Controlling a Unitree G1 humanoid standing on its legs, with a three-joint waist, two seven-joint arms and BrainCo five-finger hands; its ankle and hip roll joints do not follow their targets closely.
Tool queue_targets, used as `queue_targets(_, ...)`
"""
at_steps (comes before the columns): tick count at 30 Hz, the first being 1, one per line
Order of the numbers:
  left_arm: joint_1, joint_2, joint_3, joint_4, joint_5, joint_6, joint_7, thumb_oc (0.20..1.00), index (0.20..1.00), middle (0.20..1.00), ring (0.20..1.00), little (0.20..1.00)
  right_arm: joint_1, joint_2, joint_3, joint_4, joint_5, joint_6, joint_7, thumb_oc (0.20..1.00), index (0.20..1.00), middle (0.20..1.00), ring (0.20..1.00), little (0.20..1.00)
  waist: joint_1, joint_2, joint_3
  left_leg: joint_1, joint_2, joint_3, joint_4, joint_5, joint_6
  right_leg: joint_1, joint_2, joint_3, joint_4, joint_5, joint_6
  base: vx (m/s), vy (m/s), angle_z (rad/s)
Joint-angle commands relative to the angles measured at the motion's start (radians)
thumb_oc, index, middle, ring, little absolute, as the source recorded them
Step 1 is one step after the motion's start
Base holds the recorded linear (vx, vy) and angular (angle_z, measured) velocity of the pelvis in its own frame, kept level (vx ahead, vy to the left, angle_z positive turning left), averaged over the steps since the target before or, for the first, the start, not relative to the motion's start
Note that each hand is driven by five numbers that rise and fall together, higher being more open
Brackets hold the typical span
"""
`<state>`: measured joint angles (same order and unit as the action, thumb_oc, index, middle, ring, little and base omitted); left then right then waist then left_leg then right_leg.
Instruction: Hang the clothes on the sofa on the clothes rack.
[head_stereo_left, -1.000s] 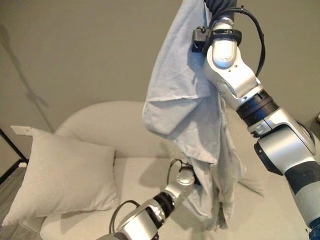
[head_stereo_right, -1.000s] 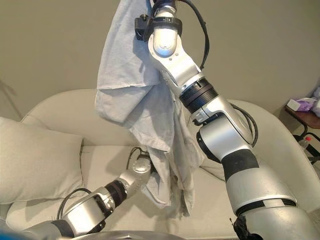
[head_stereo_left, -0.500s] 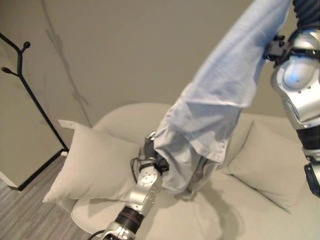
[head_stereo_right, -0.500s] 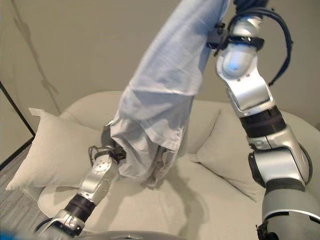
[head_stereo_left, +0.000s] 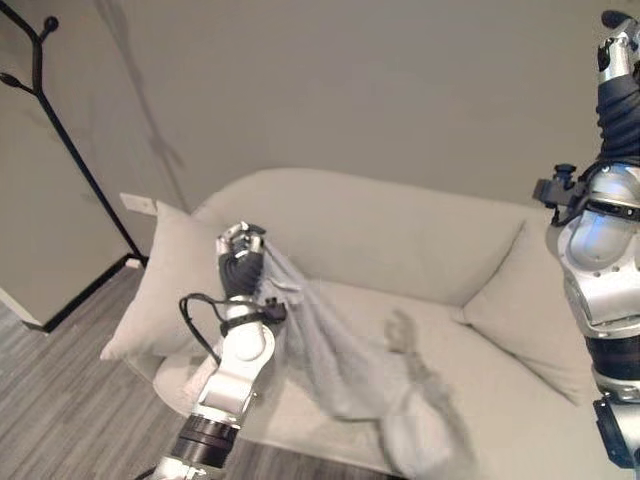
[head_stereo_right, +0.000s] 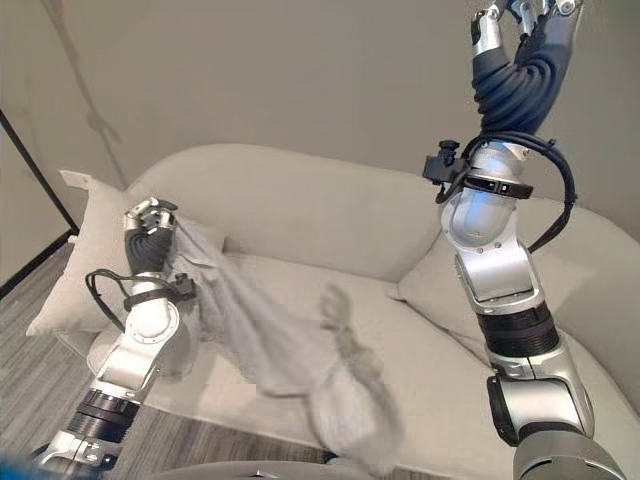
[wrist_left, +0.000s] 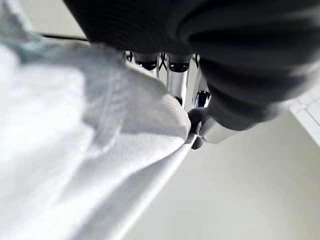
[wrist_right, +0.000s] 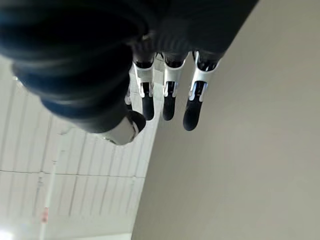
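Now the left hand (head_stereo_left: 240, 252), at frame left, pinches the pale garment (head_stereo_left: 330, 350); the right hand (head_stereo_right: 525, 25), upper right, hangs loose-fingered and empty.

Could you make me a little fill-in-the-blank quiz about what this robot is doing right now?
1. The pale cloth is held by the ___ robot hand.
2. The right robot hand, raised high, holds ___.
3. The cloth's loose end droops over the front of the ___.
4. The black clothes rack stands on the robot's ___ side.

Missing words: left; nothing; sofa; left
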<state>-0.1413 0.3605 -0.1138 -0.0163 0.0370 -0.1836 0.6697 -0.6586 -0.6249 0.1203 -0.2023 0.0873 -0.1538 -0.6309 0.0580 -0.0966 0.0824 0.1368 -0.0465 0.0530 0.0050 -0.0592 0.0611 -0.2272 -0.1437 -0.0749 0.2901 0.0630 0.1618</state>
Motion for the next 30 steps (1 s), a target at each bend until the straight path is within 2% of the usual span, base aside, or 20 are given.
queue_targets(1, 0.006, 0.077, 0.05, -0.071, 0.113, -0.036, 0.048, 0.2, 0.2, 0.2, 0.2, 0.2, -0.059, -0.009, 0.033, 0.032, -0.019, -0.025, 0.022, 0.2, 0.2, 0.2, 0.2, 0.2, 0.052, -0.006, -0.097, -0.082, -0.003, -0.003, -0.019, 0.032, 0.003, 0.096, -0.016, 0.006, 0.116, -0.049, -0.016, -0.16, -0.005, -0.42)
queue_targets(3, 0.021, 0.074, 0.074, -0.069, 0.11, -0.026, 0.057, 0.2, 0.2, 0.2, 0.2, 0.2, -0.111, -0.005, 0.07, 0.068, -0.028, -0.007, 0.029, 0.2, 0.2, 0.2, 0.2, 0.2, 0.108, -0.023, -0.126, -0.136, -0.017, 0.016, -0.014, 0.049, 0.01, 0.194, -0.049, -0.003, 0.191, -0.086, -0.031, -0.24, -0.049, -0.53)
queue_targets(4, 0.021, 0.073, 0.075, -0.07, 0.11, -0.026, 0.057, 0.2, 0.2, 0.2, 0.2, 0.2, -0.114, -0.005, 0.072, 0.07, -0.028, -0.008, 0.028, 0.2, 0.2, 0.2, 0.2, 0.2, 0.109, -0.021, -0.127, -0.14, -0.014, 0.018, -0.011, 0.052, 0.01, 0.192, -0.046, -0.002, 0.186, -0.079, -0.032, -0.2, -0.088, -0.6)
queue_targets(5, 0.026, 0.073, 0.08, -0.072, 0.111, -0.024, 0.06, 0.2, 0.2, 0.2, 0.2, 0.2, -0.129, 0.0, 0.083, 0.078, -0.026, -0.004, 0.03, 0.2, 0.2, 0.2, 0.2, 0.2, 0.129, -0.033, -0.139, -0.158, -0.022, 0.026, -0.001, 0.056, 0.011, 0.239, -0.056, 0.001, 0.188, -0.074, -0.028, -0.13, -0.081, -0.34)
queue_targets(7, 0.035, 0.068, 0.094, -0.074, 0.116, -0.018, 0.066, 0.2, 0.2, 0.2, 0.2, 0.2, -0.148, 0.012, 0.089, 0.1, -0.035, -0.002, 0.03, 0.2, 0.2, 0.2, 0.2, 0.2, 0.17, -0.054, -0.165, -0.209, -0.017, 0.058, 0.017, 0.074, 0.003, 0.339, -0.053, 0.011, 0.106, -0.064, -0.012, -0.26, -0.204, -0.37)
queue_targets(8, 0.027, 0.069, 0.107, -0.075, 0.111, -0.02, 0.077, 0.2, 0.2, 0.2, 0.2, 0.2, -0.16, 0.037, 0.102, 0.103, -0.042, 0.001, 0.027, 0.2, 0.2, 0.2, 0.2, 0.2, 0.193, -0.069, -0.174, -0.245, -0.005, 0.077, 0.015, 0.098, -0.009, 0.393, -0.03, 0.014, 0.015, -0.158, -0.01, -0.26, -0.213, -0.59)
queue_targets(9, 0.027, 0.069, 0.107, -0.075, 0.112, -0.02, 0.077, 0.2, 0.2, 0.2, 0.2, 0.2, -0.161, 0.038, 0.103, 0.103, -0.043, 0.001, 0.027, 0.2, 0.2, 0.2, 0.2, 0.2, 0.194, -0.069, -0.175, -0.245, -0.004, 0.079, 0.014, 0.098, -0.01, 0.394, -0.03, 0.015, 0.011, -0.156, -0.011, -0.24, -0.215, -0.62)
queue_targets(10, 0.028, 0.07, 0.115, -0.07, 0.119, -0.017, 0.082, 0.2, 0.2, 0.2, 0.2, 0.2, -0.161, 0.052, 0.105, 0.097, -0.049, 0.004, 0.032, 0.2, 0.2, 0.2, 0.2, 0.2, 0.199, -0.072, -0.179, -0.265, 0.003, 0.082, 0.007, 0.115, -0.019, 0.406, -0.005, 0.025, -0.055, -0.223, -0.029, -0.19, -0.167, -0.66)
queue_targets(11, 0.018, 0.072, 0.116, -0.066, 0.124, -0.021, 0.091, 0.2, 0.2, 0.2, 0.2, 0.2, -0.155, 0.064, 0.108, 0.094, -0.057, 0.004, 0.035, 0.2, 0.2, 0.2, 0.2, 0.2, 0.205, -0.071, -0.175, -0.29, 0.012, 0.086, 0.008, 0.131, -0.029, 0.409, 0.015, 0.023, -0.098, -0.249, -0.04, -0.46, -0.357, -0.73)
queue_targets(12, -0.012, 0.078, 0.109, -0.042, 0.136, -0.021, 0.117, 0.2, 0.2, 0.2, 0.2, 0.2, -0.132, 0.101, 0.122, 0.097, -0.067, 0.006, 0.024, 0.2, 0.2, 0.2, 0.2, 0.2, 0.212, -0.056, -0.158, -0.341, 0.031, 0.077, 0.007, 0.179, -0.048, 0.406, 0.06, 0.036, -0.163, -0.263, -0.065, -0.52, -0.366, -0.62)
queue_targets(13, -0.018, 0.078, 0.102, -0.043, 0.145, -0.02, 0.117, 0.2, 0.2, 0.2, 0.2, 0.2, -0.105, 0.118, 0.121, 0.094, -0.074, 0.003, 0.024, 0.2, 0.2, 0.2, 0.2, 0.2, 0.212, -0.046, -0.147, -0.361, 0.041, 0.07, -0.001, 0.201, -0.055, 0.408, 0.084, 0.037, -0.192, -0.262, -0.079, -0.41, -0.286, -0.41)
queue_targets(14, -0.018, 0.079, 0.1, -0.042, 0.145, -0.02, 0.118, 0.2, 0.2, 0.2, 0.2, 0.2, -0.102, 0.118, 0.119, 0.091, -0.075, 0.003, 0.025, 0.332, 0.332, 0.332, 0.332, 0.332, 0.211, -0.045, -0.149, -0.361, 0.043, 0.067, -0.003, 0.204, -0.057, 0.41, 0.087, 0.036, -0.196, -0.259, -0.08, -0.27, -0.168, -0.11)
queue_targets(15, -0.025, 0.081, 0.093, -0.045, 0.148, -0.019, 0.115, 0.2, 0.2, 0.2, 0.2, 0.2, -0.073, 0.132, 0.12, 0.099, -0.083, 0.003, 0.027, 0.9, 0.9, 0.9, 0.9, 0.9, 0.212, -0.034, -0.133, -0.381, 0.05, 0.056, -0.007, 0.225, -0.065, 0.409, 0.109, 0.037, -0.209, -0.26, -0.09, -0.46, -0.236, 0.02)
queue_targets(16, -0.062, 0.091, 0.078, -0.036, 0.167, -0.016, 0.131, 0.2, 0.2, 0.2, 0.2, 0.2, 0.023, 0.163, 0.128, 0.131, -0.085, -0.007, 0.044, 1.0, 1.0, 1.0, 1.0, 1.0, 0.2, 0.0, -0.091, -0.411, 0.063, 0.013, -0.033, 0.268, -0.103, 0.396, 0.153, 0.024, -0.213, -0.263, -0.108, -0.47, -0.232, 0.19)
queue_targets(19, -0.063, 0.096, 0.087, -0.046, 0.175, -0.018, 0.137, 0.2, 0.2, 0.2, 0.2, 0.2, 0.1, 0.161, 0.133, 0.186, -0.111, 0.008, 0.046, 1.0, 1.0, 1.0, 1.0, 1.0, 0.19, 0.03, -0.079, -0.418, 0.059, -0.015, -0.072, 0.276, -0.111, 0.391, 0.184, 0.012, -0.215, -0.255, -0.117, -0.36, -0.145, 0.37)
queue_targets(20, -0.102, 0.107, 0.097, -0.044, 0.201, -0.014, 0.149, 0.2, 0.2, 0.2, 0.2, 0.2, 0.197, 0.158, 0.138, 0.248, -0.145, 0.021, 0.069, 1.0, 1.0, 1.0, 1.0, 1.0, 0.18, 0.043, -0.057, -0.428, 0.04, -0.046, -0.071, 0.27, -0.133, 0.398, 0.194, -0.005, -0.229, -0.251, -0.122, -0.3, -0.089, 0.11)
queue_targets(22, -0.138, 0.11, 0.096, -0.037, 0.212, -0.014, 0.166, 0.2, 0.2, 0.2, 0.2, 0.2, 0.232, 0.158, 0.138, 0.289, -0.147, 0.023, 0.071, 1.0, 1.0, 1.0, 1.0, 1.0, 0.171, 0.049, -0.047, -0.43, 0.032, -0.066, -0.069, 0.266, -0.141, 0.393, 0.2, -0.012, -0.233, -0.242, -0.126, -0.25, -0.061, 0.13)
queue_targets(26, -0.261, 0.123, 0.094, -0.043, 0.281, -0.011, 0.194, 0.2, 0.2, 0.2, 0.2, 0.2, 0.405, 0.159, 0.169, 0.398, -0.18, 0.031, 0.154, 1.0, 1.0, 1.0, 1.0, 1.0, 0.135, 0.028, -0.045, -0.419, 0.008, -0.134, 0.015, 0.224, -0.144, 0.384, 0.182, -0.027, -0.262, -0.203, -0.121, -0.19, -0.01, 0.34)
queue_targets(30, -0.359, 0.109, 0.066, -0.049, 0.306, -0.012, 0.203, 0.2, 0.2, 0.2, 0.2, 0.2, 0.495, 0.174, 0.217, 0.432, -0.106, -0.004, 0.24, 1.0, 1.0, 1.0, 1.0, 1.0, 0.096, 0.007, -0.065, -0.391, 0.042, -0.188, 0.067, 0.219, -0.145, 0.365, 0.168, -0.043, -0.269, -0.182, -0.125, -0.08, 0.039, 0.35)
